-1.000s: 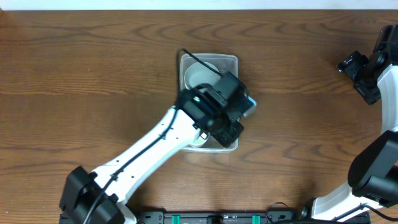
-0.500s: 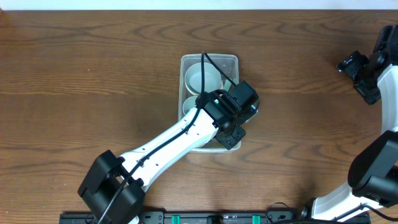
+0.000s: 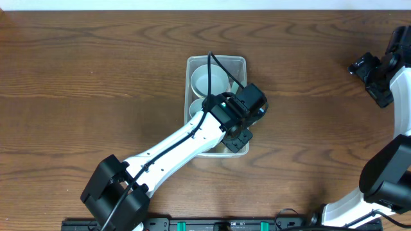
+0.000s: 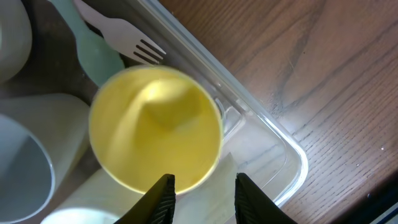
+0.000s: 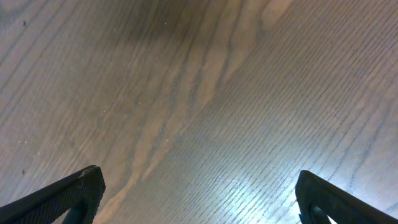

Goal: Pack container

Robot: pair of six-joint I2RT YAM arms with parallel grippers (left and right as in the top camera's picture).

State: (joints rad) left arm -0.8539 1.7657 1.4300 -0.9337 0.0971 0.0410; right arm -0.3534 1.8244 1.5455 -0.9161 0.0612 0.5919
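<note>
The clear rectangular container (image 3: pixel 216 59) stands mid-table; its rim and rounded corner show in the left wrist view (image 4: pixel 293 151). Inside it lie a yellow cup (image 4: pixel 155 124), slightly blurred, a white plastic fork (image 4: pixel 122 41), a pale green spoon (image 4: pixel 94 53) and white bowls (image 3: pixel 209 78). My left gripper (image 3: pixel 239 133) hangs over the container's front right corner. In the left wrist view it (image 4: pixel 202 199) is open, with the fingertips just above the cup's near rim and holding nothing. My right gripper (image 3: pixel 370 72) is wide open over bare wood at the far right (image 5: pixel 199 193).
A white bowl (image 4: pixel 18 171) sits beside the yellow cup in the container, another (image 4: pixel 7 31) further back. The brown wooden table (image 3: pixel 96 83) surrounds the container. A black rail (image 3: pixel 225 224) runs along the table's front edge.
My left arm came down over the container's front right corner, uncovering both white bowls. In the last half second it barely moved. The right arm has not moved.
</note>
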